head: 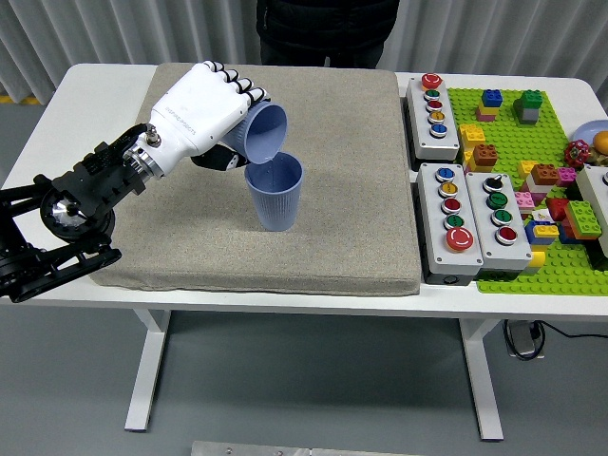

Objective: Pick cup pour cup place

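Now left hand [199, 109] fingers [237, 87] clamped on tilted cup [264, 133] above upright cup [275, 193].

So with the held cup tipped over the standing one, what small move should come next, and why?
Probably tilt the held cup back upright: the left hand has its mouth angled down just above the standing cup on the mat, and placing remains undone.

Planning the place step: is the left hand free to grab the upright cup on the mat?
Probably not yet: the left hand is shut on the tilted cup above the upright cup.
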{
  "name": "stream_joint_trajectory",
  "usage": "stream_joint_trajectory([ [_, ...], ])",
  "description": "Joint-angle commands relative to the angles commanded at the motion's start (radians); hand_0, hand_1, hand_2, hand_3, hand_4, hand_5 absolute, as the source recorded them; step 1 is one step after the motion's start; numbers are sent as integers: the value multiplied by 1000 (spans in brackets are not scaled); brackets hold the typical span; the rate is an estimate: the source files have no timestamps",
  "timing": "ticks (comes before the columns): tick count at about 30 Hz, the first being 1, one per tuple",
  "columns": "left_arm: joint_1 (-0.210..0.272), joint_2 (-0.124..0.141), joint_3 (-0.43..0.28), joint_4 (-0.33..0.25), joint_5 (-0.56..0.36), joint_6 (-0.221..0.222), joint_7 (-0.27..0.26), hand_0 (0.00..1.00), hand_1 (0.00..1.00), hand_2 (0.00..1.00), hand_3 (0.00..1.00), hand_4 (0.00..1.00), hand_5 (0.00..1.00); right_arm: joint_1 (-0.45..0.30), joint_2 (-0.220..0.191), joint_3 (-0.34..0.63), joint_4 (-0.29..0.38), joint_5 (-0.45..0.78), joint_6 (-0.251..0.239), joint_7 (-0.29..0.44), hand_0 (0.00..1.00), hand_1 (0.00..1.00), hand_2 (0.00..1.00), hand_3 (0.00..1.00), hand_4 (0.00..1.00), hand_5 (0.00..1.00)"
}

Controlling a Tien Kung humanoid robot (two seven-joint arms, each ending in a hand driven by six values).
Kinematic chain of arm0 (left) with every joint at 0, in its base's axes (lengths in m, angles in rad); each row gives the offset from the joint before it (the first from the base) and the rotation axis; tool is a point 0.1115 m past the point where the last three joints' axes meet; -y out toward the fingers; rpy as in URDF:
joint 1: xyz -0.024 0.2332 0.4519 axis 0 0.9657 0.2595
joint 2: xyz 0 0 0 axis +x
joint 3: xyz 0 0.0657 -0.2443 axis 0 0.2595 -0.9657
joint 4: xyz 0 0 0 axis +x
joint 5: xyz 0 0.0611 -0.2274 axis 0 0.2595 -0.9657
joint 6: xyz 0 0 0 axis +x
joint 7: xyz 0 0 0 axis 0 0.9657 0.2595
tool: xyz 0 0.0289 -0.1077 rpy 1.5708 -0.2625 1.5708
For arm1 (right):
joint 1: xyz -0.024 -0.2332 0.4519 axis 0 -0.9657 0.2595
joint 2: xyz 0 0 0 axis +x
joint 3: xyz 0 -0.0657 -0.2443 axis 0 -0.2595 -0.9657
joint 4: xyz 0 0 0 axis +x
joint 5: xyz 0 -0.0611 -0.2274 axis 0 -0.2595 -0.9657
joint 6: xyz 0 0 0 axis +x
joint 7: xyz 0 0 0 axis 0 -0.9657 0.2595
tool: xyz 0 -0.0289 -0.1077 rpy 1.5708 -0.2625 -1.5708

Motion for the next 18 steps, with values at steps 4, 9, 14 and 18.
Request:
stream_joint_trajectory([
  [4,-23,5,25,-1,0,-8,3,421,499,552,558,735,123,0,0,-4,0,5,-2,1,667,608,551,529,2,88],
  [9,-41,10,43,-4,0,-14,6,421,499,552,558,735,123,-1,-1,-7,0,9,-2,3,667,608,551,529,2,88],
  [14,-48,9,52,-5,0,-18,10,422,500,552,558,731,113,-2,-1,-9,0,10,-3,3,667,608,551,529,2,87],
  [18,-53,9,55,-4,0,-24,19,423,500,552,558,730,111,-4,-1,-11,0,11,-3,3,667,608,551,529,2,86],
])
